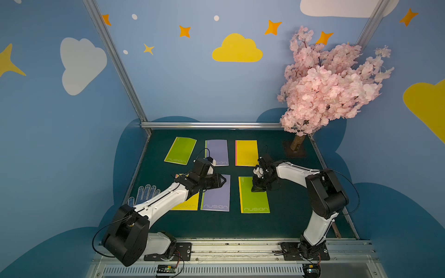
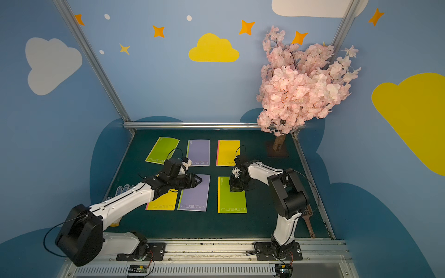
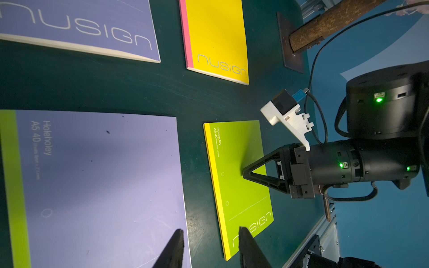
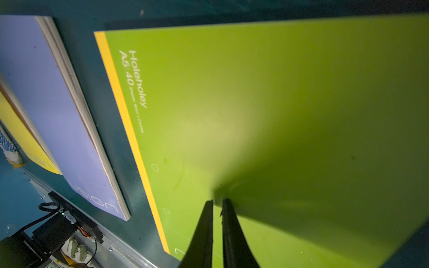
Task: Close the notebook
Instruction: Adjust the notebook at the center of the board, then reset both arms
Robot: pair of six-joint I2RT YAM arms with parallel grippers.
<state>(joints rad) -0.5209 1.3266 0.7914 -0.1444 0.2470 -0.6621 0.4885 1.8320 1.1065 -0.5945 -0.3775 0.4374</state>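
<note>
A green notebook lies at the front right of the table with its cover flat down. My right gripper points down onto its upper half, jaws shut, with nothing held. The left wrist view shows its fingertips meeting on the green notebook. In the right wrist view the right gripper rests on the green cover. My left gripper is open and empty. It hovers over the right edge of the purple notebook.
Closed notebooks lie at the back: green, purple and yellow. Another yellow one sits front left under my left arm. A blue and white glove lies at the left edge. A pink blossom tree stands back right.
</note>
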